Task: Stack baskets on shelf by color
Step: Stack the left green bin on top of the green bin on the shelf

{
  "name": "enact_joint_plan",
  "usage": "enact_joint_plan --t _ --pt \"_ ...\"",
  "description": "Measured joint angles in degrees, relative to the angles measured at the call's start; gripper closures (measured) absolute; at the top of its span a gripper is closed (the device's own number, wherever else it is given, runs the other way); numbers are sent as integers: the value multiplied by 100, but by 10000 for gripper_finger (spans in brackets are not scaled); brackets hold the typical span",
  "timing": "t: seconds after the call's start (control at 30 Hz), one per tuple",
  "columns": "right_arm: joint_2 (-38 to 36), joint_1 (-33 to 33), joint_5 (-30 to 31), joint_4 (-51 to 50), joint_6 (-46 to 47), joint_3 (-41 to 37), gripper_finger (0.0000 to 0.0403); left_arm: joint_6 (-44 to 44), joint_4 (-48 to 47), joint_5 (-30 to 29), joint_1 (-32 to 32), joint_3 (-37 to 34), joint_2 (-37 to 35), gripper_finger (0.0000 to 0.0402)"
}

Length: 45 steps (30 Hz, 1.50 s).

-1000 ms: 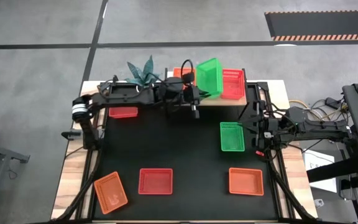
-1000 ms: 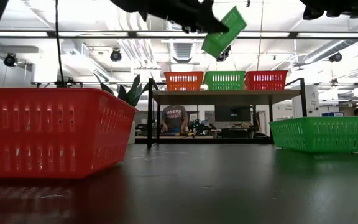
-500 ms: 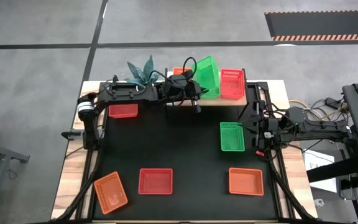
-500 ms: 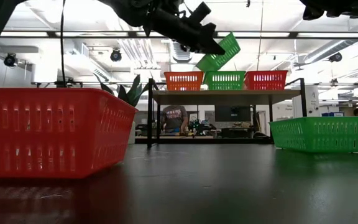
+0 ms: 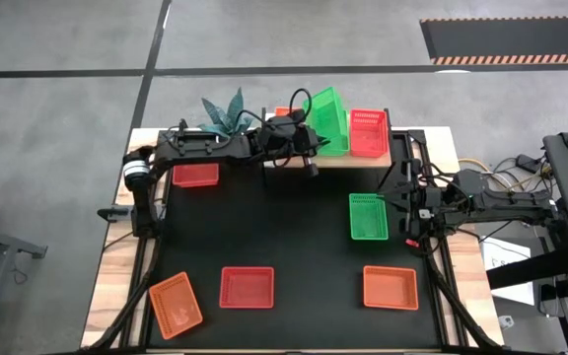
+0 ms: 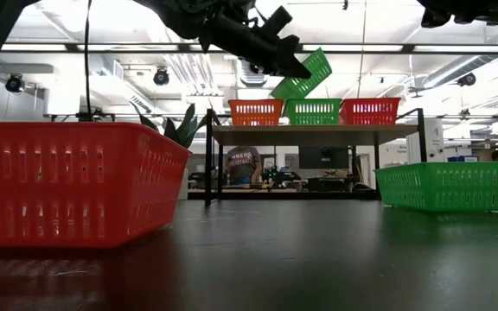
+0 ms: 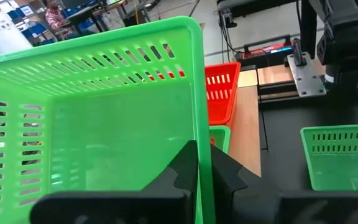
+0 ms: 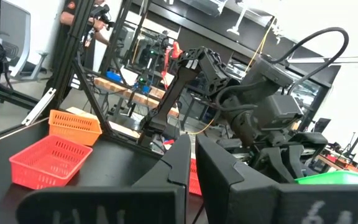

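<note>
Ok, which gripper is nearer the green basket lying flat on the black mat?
The right. The right gripper sits just beside the green basket on the mat, at its right edge. The left gripper is up at the shelf, holding another green basket tilted.

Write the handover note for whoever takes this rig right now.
Left gripper: shut on a green basket, tilted above the shelf.
Right gripper: shut, holding nothing, waiting at the table's right edge.
Done: one orange basket, one green, one red on the shelf.
Left: set the held basket on the green one; on the table, green, two red, two orange.
</note>
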Motion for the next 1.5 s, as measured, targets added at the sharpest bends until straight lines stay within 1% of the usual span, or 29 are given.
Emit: enact_joint_plan --t 1.5 --pt "2 0 2 0 -48 2 385 35 -32 51 2 -142 10 401"
